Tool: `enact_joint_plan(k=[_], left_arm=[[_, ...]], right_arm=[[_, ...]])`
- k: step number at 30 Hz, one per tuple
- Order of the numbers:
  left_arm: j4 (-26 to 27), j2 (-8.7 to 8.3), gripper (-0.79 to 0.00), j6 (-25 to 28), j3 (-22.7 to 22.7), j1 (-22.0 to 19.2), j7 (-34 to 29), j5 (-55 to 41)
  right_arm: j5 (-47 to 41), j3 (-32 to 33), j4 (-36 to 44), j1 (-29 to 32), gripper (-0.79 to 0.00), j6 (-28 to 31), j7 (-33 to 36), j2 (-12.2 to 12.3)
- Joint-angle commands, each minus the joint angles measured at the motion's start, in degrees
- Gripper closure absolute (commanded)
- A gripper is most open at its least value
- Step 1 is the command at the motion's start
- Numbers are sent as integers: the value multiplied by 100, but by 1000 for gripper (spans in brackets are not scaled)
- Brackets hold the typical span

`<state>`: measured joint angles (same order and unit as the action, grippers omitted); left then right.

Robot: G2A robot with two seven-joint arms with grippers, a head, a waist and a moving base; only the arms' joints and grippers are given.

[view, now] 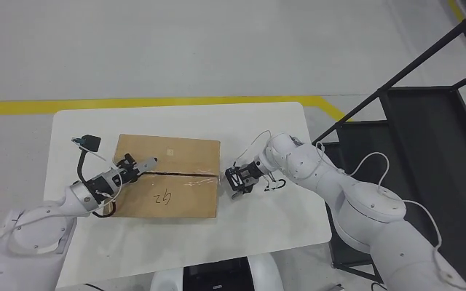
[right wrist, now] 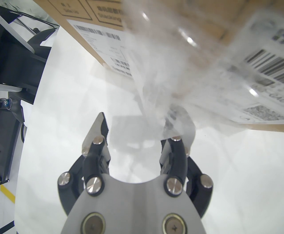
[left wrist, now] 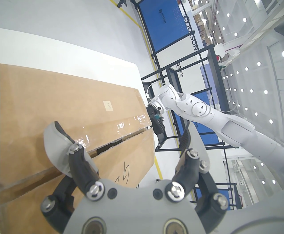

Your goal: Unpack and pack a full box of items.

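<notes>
A closed cardboard box (view: 175, 156) lies on the white table (view: 269, 225). Clear tape (left wrist: 124, 124) runs along its top seam, which is split open toward the right end. My left gripper (view: 142, 166) hovers over the box's left part, open, one finger (left wrist: 60, 141) close above the top flap by the seam (left wrist: 106, 147). My right gripper (view: 237, 180) stands open at the box's right side wall (right wrist: 233, 8). A loose strip of clear tape (right wrist: 159, 88) hangs from the box down onto one right fingertip (right wrist: 188, 130).
White barcode labels (right wrist: 106, 44) cover the box's side wall. A black metal stair frame (view: 408, 124) stands just right of the table. Bare tabletop lies in front of the box and to its right. A yellow floor line (view: 145, 104) runs behind the table.
</notes>
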<state>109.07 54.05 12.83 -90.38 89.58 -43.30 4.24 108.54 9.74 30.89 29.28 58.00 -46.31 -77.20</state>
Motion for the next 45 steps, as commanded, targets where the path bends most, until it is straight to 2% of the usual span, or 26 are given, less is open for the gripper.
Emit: enact_joint_plan(k=[1, 4, 15, 18, 45], left_arm=[[1, 0, -785, -1, 0, 1, 1, 0], [1, 0, -785, -1, 0, 1, 1, 0], [1, 0, -785, -1, 0, 1, 1, 0], [-9, 1, -785, 11, -13, 38, 34, 0], [-9, 1, -785, 11, -13, 38, 34, 0]], right_arm=[[-2, 0, -4, -1, 0, 0, 0, -2], [-2, 0, -4, -1, -18, 0, 0, -2], [-2, 0, -4, -1, 0, 0, 0, -2], [-61, 0, 306, -33, 0, 0, -1, 236], [-61, 0, 306, -33, 0, 0, -1, 236]])
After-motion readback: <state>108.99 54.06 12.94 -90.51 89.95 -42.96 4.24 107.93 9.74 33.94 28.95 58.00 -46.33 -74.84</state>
